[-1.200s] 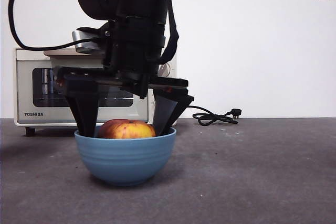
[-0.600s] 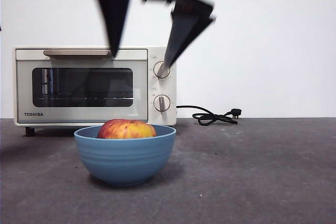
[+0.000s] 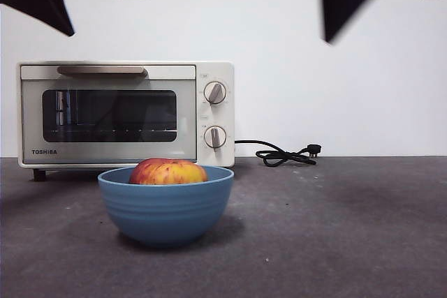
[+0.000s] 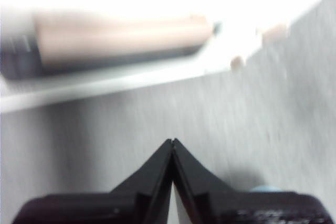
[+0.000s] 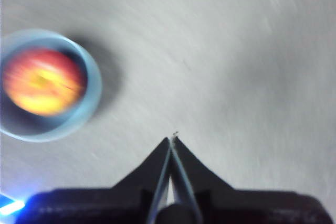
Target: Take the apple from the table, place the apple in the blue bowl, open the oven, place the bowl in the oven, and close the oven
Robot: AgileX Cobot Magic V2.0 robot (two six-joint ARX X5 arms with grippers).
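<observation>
The round red-and-yellow apple (image 3: 167, 172) sits inside the deep matte blue bowl (image 3: 165, 207) on the dark grey speckled table (image 3: 335, 228), in front of the cream-white boxy toaster oven (image 3: 126, 114). Next step, as judged: open the oven — hook the tan bar handle (image 3: 102, 70) near its middle and pull down evenly.

Left gripper (image 4: 172, 142): jaws pressed together, empty, facing the handle. Right gripper (image 5: 171, 140): likewise closed and empty, above bare table. Only the right wrist view shows the apple from above — the front and left wrist views show the oven door closed.
</observation>
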